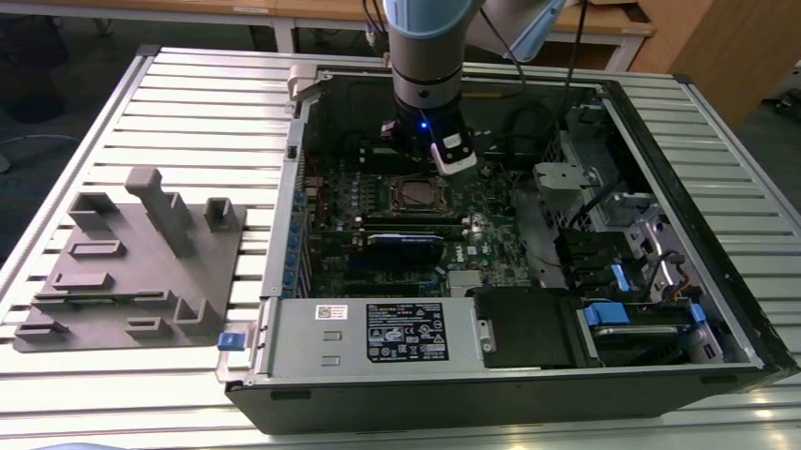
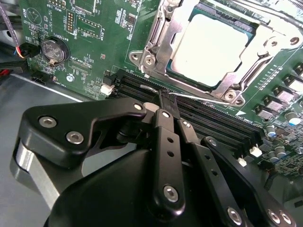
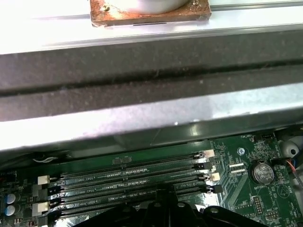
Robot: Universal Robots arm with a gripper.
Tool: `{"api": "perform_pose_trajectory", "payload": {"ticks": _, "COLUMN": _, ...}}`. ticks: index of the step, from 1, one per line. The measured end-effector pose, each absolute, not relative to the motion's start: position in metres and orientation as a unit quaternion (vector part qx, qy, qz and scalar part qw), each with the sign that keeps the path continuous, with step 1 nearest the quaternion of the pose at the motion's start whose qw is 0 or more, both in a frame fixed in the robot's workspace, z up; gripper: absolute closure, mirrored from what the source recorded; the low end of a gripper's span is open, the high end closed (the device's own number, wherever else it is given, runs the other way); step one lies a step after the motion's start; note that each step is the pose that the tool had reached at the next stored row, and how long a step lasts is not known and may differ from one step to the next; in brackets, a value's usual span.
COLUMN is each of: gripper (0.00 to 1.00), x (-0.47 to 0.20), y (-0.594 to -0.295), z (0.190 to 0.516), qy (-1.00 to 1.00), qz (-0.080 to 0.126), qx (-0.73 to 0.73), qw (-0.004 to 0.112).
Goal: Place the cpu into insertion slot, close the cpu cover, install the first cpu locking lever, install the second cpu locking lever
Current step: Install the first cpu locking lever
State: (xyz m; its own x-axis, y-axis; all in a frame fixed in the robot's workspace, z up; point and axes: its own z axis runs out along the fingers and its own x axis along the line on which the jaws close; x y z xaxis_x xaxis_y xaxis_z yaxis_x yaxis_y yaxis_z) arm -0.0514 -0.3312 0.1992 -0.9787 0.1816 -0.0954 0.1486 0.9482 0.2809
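I see a slatted metal worktop (image 1: 188, 112) carrying an open computer case (image 1: 501, 408) laid on its side. In the exterior view my arm (image 1: 426, 56) comes down from the far edge into the case. On the exterior view's left, beside the case, a grey moulded tray (image 1: 126, 272) with upright posts rests on the worktop. A boxy silver power supply (image 1: 375, 333) fills the near end of the case, and the green board (image 1: 501, 248) lies flat beyond it.

In the second wrist view the black gripper (image 2: 162, 97) takes up the foreground, hanging over the long black memory slots (image 2: 213, 123) that run beside the socket. The insertion slot (image 1: 419, 195) sits near the middle of the board, just in front of the arm in the exterior view. The metal cover (image 2: 158, 45) lies down flat over it, framing the chip. The cpu (image 2: 213, 45) is seated in the slot, its pale metal top showing through the cover's cut-out.

The fingers (image 2: 165, 106) are drawn together with no gap between them. Their tips meet right at a thin silver lever (image 2: 199, 97) that runs along the socket's edge, between the socket and the memory slots. I cannot tell whether the tips press on the lever or only hover at it. A round coin battery (image 2: 52, 48) sits on the board, well apart from the socket.
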Motion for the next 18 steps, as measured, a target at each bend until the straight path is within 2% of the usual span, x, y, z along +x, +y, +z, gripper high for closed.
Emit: {"api": "perform_pose_trajectory", "payload": {"ticks": 18, "gripper": 0.89, "x": -0.0514, "y": -0.3312, "z": 0.1973, "qy": 0.985, "qz": 0.139, "qx": 0.083, "qw": 0.065}}
